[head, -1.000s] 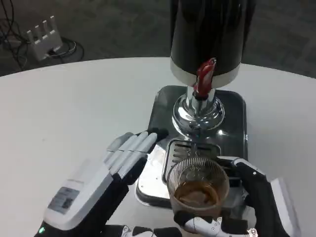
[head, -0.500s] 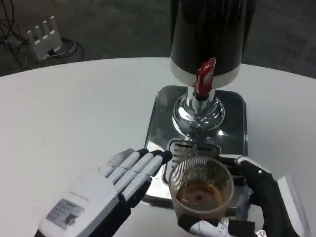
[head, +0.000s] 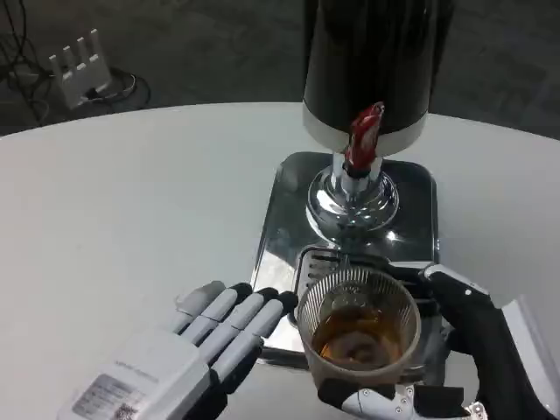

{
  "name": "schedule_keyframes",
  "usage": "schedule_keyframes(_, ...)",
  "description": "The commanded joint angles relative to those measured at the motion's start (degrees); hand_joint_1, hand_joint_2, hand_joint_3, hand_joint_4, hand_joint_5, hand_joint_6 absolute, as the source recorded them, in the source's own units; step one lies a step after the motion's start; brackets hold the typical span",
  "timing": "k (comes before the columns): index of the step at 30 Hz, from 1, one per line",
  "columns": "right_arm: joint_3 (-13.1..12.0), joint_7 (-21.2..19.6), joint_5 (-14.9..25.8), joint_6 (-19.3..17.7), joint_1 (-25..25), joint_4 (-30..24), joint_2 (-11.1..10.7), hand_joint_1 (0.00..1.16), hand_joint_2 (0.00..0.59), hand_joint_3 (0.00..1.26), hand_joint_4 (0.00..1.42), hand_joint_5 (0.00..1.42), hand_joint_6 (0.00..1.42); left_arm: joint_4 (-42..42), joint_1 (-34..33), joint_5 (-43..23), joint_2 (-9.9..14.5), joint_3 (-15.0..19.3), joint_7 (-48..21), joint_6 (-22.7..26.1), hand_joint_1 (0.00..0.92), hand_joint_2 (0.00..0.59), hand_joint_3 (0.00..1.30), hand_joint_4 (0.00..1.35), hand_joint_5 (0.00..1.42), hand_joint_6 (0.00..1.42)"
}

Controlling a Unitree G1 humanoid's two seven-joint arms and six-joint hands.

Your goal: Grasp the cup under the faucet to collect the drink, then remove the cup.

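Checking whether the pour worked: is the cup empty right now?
No. The clear cup in the right hand holds brown liquid at its bottom.

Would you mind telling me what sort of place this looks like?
Probably a lab or office demo area: a white table holds a drink dispenser on a steel drip tray, and a white router with cables lies on the grey carpeted floor.

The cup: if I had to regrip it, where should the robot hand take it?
By its side wall from the robot's right. The cup stands upright, open-topped, with brown drink; the right robot hand already wraps it there.
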Motion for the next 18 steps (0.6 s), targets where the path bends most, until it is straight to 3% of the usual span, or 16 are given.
schedule_keyframes(1, -0.57, 0.42, 0.64, -0.46, 0.52, -2.42, 0.58, 0.99, 0.088, 0.73, 0.82, 1.04, 1.24, -0.51, 0.97, -0.38, -0.03, 0.31, -1.06, 1.36, 0.000, 0.073, 0.00, 0.00, 0.00, 0.00)
schedule_keyframes(18, -1.55, 0.46, 0.67, -1.79, 1.15, -1.67, 0.61, 0.98, 0.089, 0.73, 0.82, 1.05, 1.24, -0.98, 0.77, -1.91, -0.29, -0.38, -2.01, 3.11, 0.000, 0.077, 0.00, 0.00, 0.00, 0.00)
